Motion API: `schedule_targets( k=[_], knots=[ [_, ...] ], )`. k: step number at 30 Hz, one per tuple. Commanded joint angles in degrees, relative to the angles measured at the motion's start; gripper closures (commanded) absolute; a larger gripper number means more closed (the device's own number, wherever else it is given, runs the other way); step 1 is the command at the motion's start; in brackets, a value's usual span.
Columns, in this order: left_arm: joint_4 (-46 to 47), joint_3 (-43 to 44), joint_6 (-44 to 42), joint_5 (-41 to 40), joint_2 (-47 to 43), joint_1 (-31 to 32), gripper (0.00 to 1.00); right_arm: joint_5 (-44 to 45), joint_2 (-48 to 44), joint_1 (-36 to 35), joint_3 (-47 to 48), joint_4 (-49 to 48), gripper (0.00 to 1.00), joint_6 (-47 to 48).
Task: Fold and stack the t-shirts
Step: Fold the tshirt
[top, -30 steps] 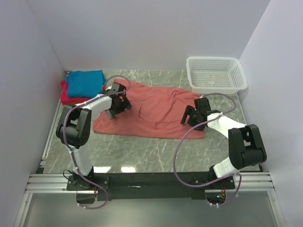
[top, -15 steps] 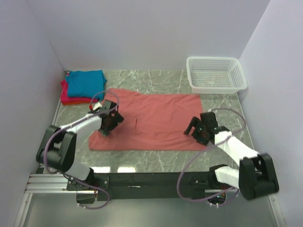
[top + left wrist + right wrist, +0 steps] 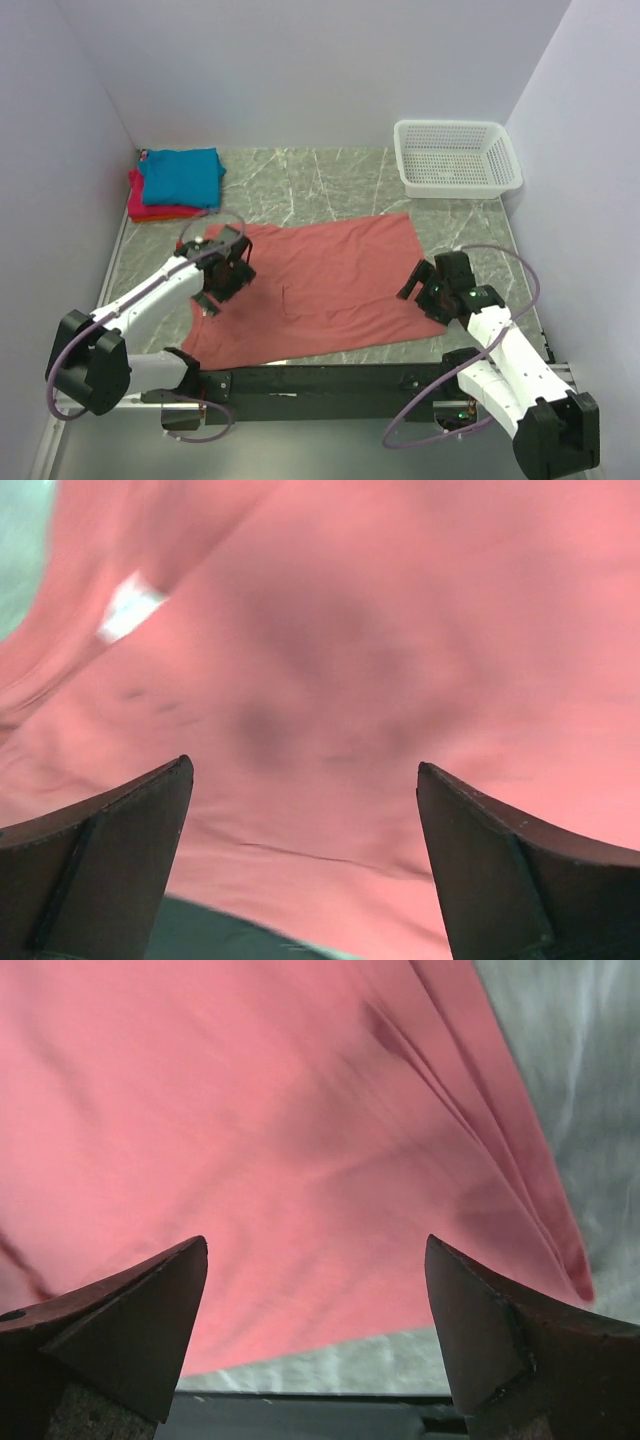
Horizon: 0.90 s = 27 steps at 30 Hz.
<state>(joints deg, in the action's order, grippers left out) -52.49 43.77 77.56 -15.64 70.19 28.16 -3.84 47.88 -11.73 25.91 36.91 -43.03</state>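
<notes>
A white plastic mesh basket [image 3: 458, 158] sits in the upper right of the frame, on the far right corner of the grey-green marbled tabletop [image 3: 330, 180]. Plain pale walls [image 3: 300, 70] close it in on three sides. A black rail [image 3: 320, 382] runs along the bottom edge.

Left fingers [image 3: 100, 865] and right fingers [image 3: 112, 1328] each spread wide, apparently angled downward

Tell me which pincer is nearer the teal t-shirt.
Left. The left pincer is over the salmon t-shirt's left part, just below the teal t-shirt in the top view; the right pincer is at the salmon one's right edge.
</notes>
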Motion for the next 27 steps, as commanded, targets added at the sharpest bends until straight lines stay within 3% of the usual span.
schedule_targets(
  k=[1, 4, 6, 11, 17, 18, 27],
  knots=[
    [0.80, 11.84, -4.51, -8.43, 1.34, -0.74, 0.01, 4.87, -1.04, 0.21, 8.35, -3.07, 0.05, 3.64],
    [2.38, 20.55, -9.00, -12.22, 8.26, -4.33, 0.00, 9.26, 1.51, 0.21, 15.28, -3.86, 0.05, 6.02],
    [4.32, 26.44, -13.30, -11.96, 11.70, -8.55, 0.00, 9.90, 2.39, 0.21, 16.80, -5.87, 0.05, 6.20],
    [6.52, 42.58, -21.20, -11.52, 27.75, -11.63, 0.01, 8.32, 6.69, 0.21, 18.64, -10.10, 0.05, 7.43],
    [0.64, 59.91, -25.78, -9.16, 45.80, -13.13, 0.20, 11.57, 13.55, 0.21, 20.93, -9.57, 0.05, 9.45],
    [-0.58, 60.90, -26.14, -8.54, 47.21, -13.13, 0.24, 12.18, 14.34, 0.13, 21.20, -9.57, 0.05, 9.63],
    [-2.00, 62.31, -25.88, -8.00, 55.40, -13.57, 0.29, 10.52, 21.02, 0.21, 22.16, -11.68, 0.05, 11.12]
  ],
)
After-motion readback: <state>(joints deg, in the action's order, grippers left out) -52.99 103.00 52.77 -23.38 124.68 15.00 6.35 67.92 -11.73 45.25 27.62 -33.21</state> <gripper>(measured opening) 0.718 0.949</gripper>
